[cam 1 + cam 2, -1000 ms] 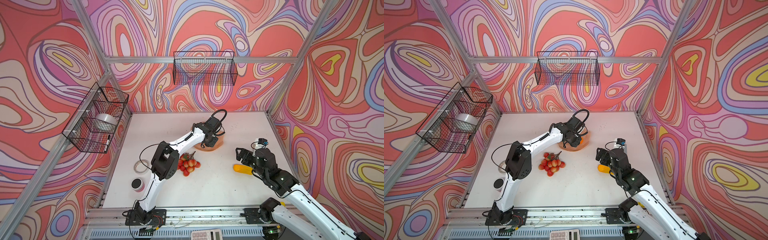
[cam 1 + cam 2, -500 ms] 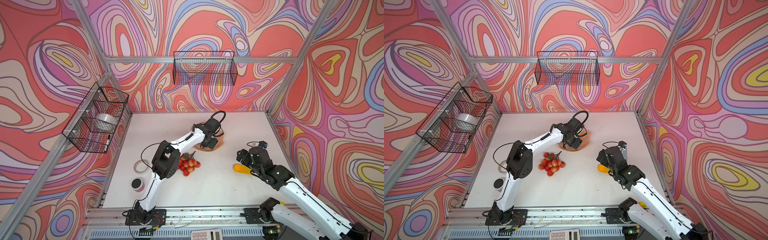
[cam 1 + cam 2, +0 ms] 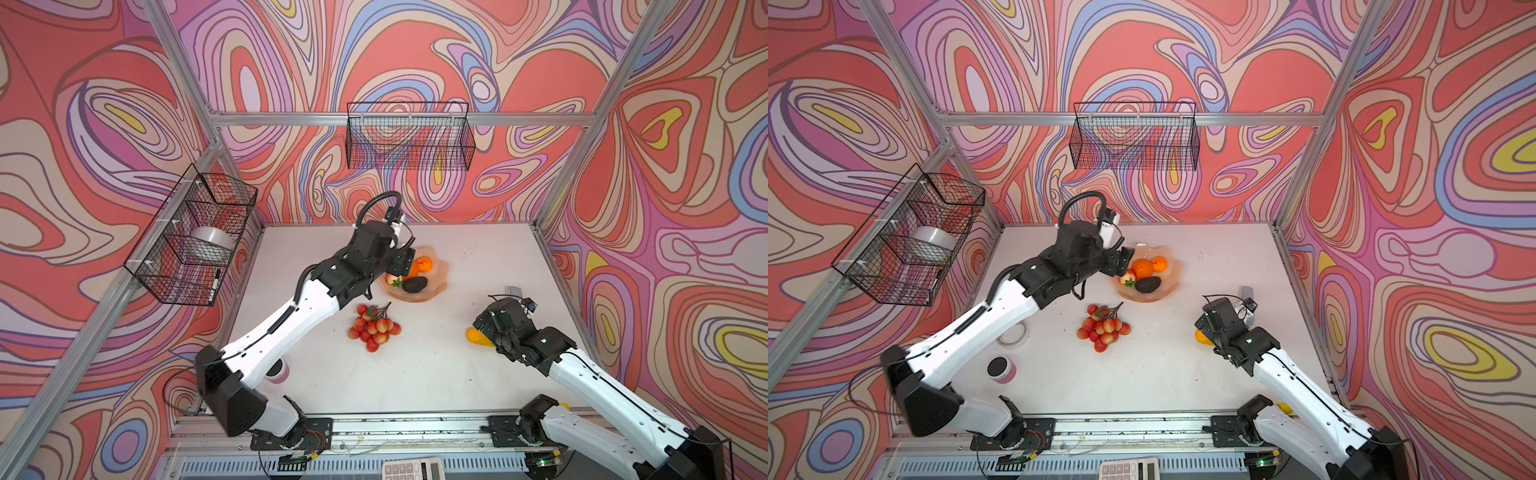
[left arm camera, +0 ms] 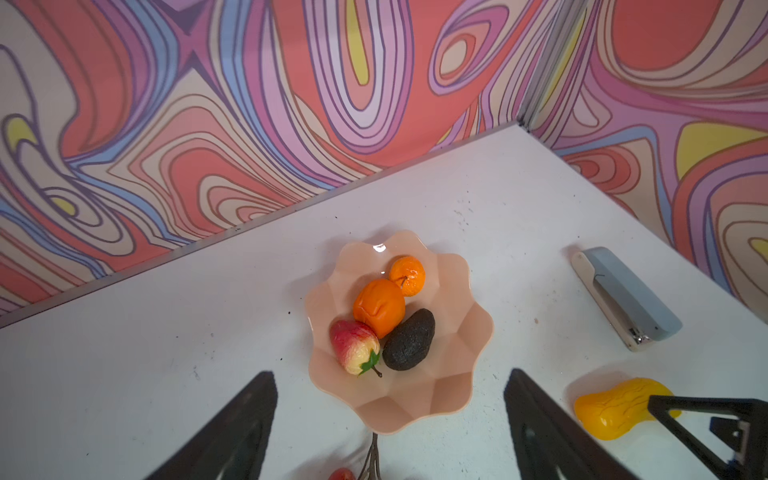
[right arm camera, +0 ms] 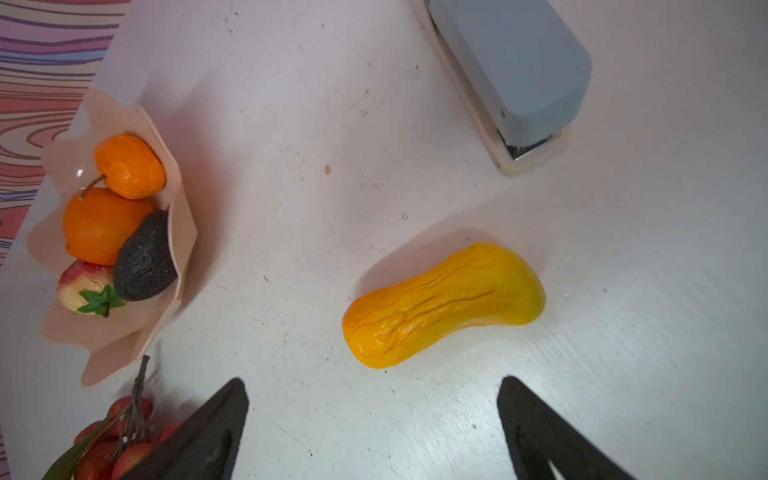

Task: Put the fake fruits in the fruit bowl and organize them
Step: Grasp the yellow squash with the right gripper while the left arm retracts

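The pale peach fruit bowl (image 3: 437, 286) (image 3: 1173, 272) (image 4: 415, 409) (image 5: 183, 232) holds two oranges (image 4: 379, 306) (image 4: 408, 275), a dark avocado (image 4: 409, 340) and a red-yellow peach (image 4: 354, 345). My left gripper (image 4: 390, 374) (image 3: 1121, 264) hovers open at the bowl's near-left rim with nothing between its fingers. A bunch of red balls (image 3: 374, 328) (image 3: 1104, 328) lies on the table in front of the bowl. The long yellow fruit (image 5: 444, 303) (image 3: 476, 336) (image 4: 615, 407) lies to the right. My right gripper (image 5: 372, 379) (image 3: 482, 324) stands open just above it.
A grey-blue stapler (image 5: 511, 75) (image 4: 623, 299) lies behind the yellow fruit near the right wall. Black wire baskets (image 3: 409, 141) (image 3: 195, 245) hang on the back and left walls. A tape ring (image 3: 1013, 334) and a pink cup (image 3: 1001, 369) sit at the front left.
My left gripper has opened and drawn back from over the bowl, and the peach now lies in it. The right gripper has shifted slightly over the yellow fruit.
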You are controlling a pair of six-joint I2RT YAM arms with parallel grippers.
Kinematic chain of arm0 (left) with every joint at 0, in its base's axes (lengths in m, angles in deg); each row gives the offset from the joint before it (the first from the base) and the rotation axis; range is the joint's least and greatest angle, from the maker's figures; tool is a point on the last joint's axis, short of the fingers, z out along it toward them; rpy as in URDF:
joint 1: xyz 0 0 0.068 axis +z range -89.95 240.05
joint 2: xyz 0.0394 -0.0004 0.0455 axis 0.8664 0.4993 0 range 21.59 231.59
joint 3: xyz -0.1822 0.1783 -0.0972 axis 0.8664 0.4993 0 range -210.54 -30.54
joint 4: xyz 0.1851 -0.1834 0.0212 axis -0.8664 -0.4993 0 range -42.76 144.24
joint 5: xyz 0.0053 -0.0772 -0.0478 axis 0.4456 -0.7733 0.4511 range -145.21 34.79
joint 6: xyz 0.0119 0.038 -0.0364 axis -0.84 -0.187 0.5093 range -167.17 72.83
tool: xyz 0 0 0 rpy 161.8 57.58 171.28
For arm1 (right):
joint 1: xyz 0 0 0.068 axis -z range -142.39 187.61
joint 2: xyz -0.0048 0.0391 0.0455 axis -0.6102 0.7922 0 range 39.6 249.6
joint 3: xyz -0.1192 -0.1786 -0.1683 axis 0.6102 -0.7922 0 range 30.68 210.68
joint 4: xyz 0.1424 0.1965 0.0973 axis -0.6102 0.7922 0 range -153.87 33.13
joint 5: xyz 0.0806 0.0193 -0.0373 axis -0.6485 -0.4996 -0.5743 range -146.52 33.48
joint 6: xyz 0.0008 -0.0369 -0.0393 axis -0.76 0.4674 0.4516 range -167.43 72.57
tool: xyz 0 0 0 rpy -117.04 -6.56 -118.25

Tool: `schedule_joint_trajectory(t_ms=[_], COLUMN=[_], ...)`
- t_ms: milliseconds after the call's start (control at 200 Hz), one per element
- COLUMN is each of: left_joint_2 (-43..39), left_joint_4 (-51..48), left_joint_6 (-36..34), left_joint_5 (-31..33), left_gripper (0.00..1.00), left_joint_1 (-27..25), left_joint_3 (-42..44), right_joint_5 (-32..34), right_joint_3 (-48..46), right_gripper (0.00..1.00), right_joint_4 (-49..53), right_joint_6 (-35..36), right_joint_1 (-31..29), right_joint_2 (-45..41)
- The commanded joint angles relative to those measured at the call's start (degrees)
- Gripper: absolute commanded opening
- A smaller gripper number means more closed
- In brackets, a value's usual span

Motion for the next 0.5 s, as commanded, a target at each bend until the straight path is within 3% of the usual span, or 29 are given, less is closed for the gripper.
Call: schedule_joint_trajectory(t_ms=[0, 250, 366, 496], left_joint_2=[-7.2, -28.2, -36.3, -43.0], left_joint_4=[5.5, -0.4, -4.9, -4.8], left_joint_6=[-0.4, 0.7, -0.9, -6.4], left_joint_5=[5.4, 15.4, 21.9, 25.2], left_gripper=[0.91, 0.94, 0.97, 0.99], left_joint_1=[0.2, 0.3, 0.4, 0.5], left_joint_3=[9.2, 25.0, 27.2, 28.9], right_joint_5=[-1.6, -1.8, -0.9, 0.1], right_joint_3=[-2.1, -3.3, -2.3, -2.7], right_gripper=[0.98, 0.98, 0.98, 0.98], right_joint_4=[-1.0, -5.3, -5.7, -8.3], right_joint_6=[-3.8, -5.5, -6.0, -7.2], right_joint_1=[0.2, 0.2, 0.3, 0.3], right_joint_2=[1.0, 5.1, 9.0, 11.9])
